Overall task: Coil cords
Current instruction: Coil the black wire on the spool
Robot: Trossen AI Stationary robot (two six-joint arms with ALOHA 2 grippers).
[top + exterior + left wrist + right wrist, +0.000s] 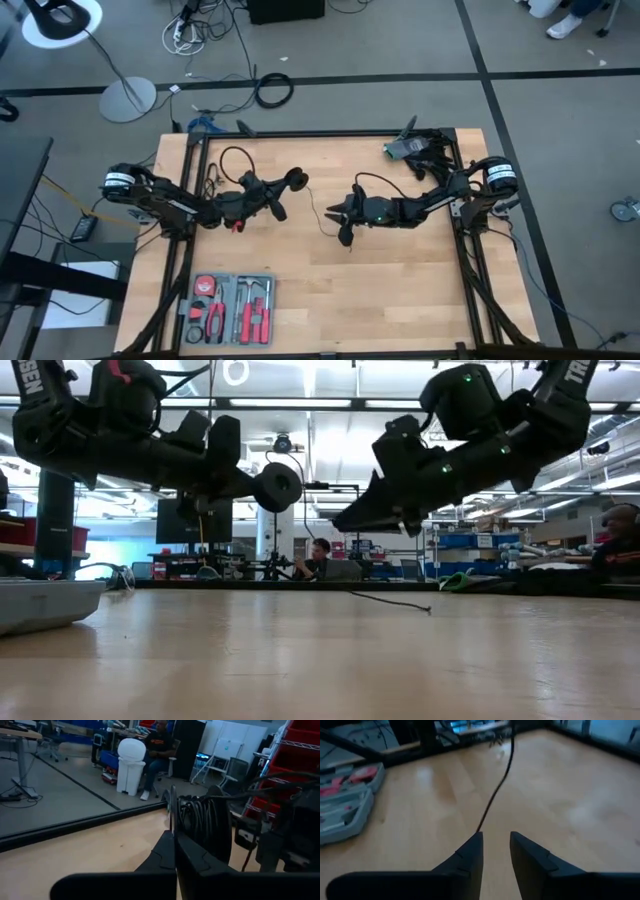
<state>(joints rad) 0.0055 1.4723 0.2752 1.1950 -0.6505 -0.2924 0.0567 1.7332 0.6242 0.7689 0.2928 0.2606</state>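
Over the light wooden desk (400,290), the left gripper (283,193) is clenched on a round black puck (297,180) wound with thin black cord (200,820); the right gripper (495,851) hangs released above the cord's loose end, mid-desk.

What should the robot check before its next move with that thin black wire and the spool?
1. Left gripper shut on the spool: ok.
2. Wire already wound on the spool: ok, several turns show.
3. Right gripper open, wire running ahead of its fingers, not pinched: ok.
4. Both grippers raised above the table: ok.
5. Loose wire end lying free on the table: ok.
6. Tool case away from the wire: ok.
7. Wire free of snags behind the left arm: cannot tell.
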